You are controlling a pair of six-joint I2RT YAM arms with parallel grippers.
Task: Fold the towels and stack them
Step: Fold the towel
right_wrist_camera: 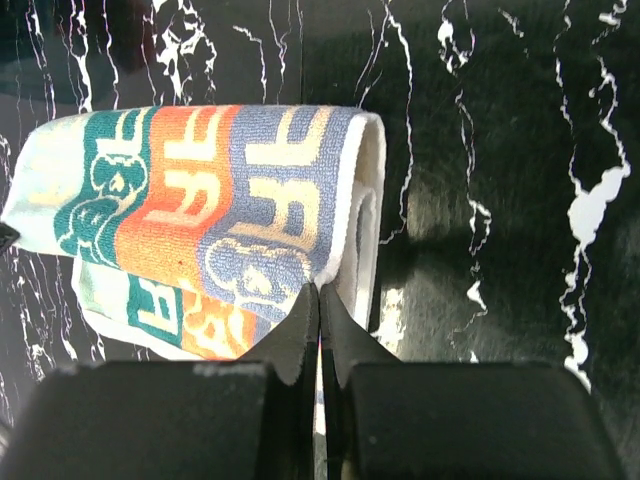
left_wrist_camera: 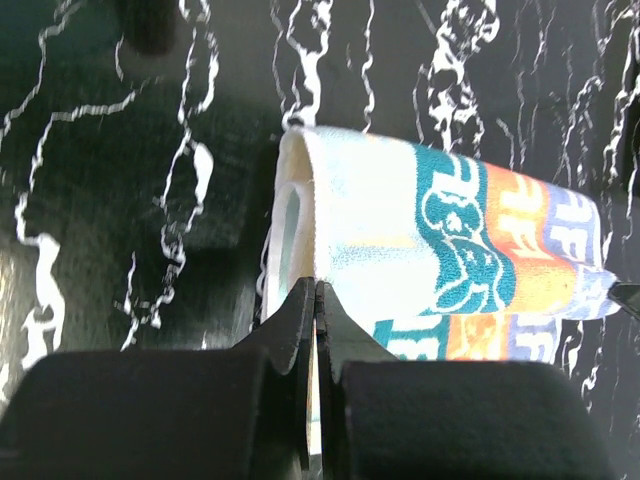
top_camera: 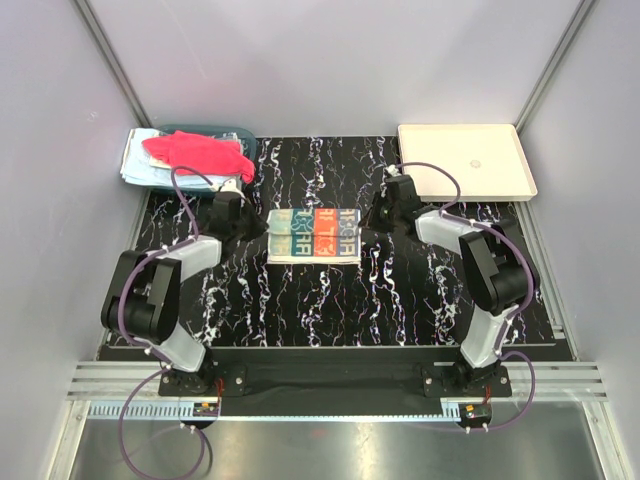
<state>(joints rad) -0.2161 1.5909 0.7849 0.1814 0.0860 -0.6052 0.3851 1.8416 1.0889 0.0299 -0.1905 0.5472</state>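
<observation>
Left gripper [left_wrist_camera: 316, 290] and right gripper [right_wrist_camera: 320, 290] were each pinched shut on an end fold of the patterned towel [top_camera: 313, 235], right at the fingertips. Best to move both together so the layers lie aligned.

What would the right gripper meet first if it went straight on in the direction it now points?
The patterned towel: the right gripper is shut right at its folded edge, apparently pinching it, so there is no gap. Under it lies the marbled tabletop.
</observation>
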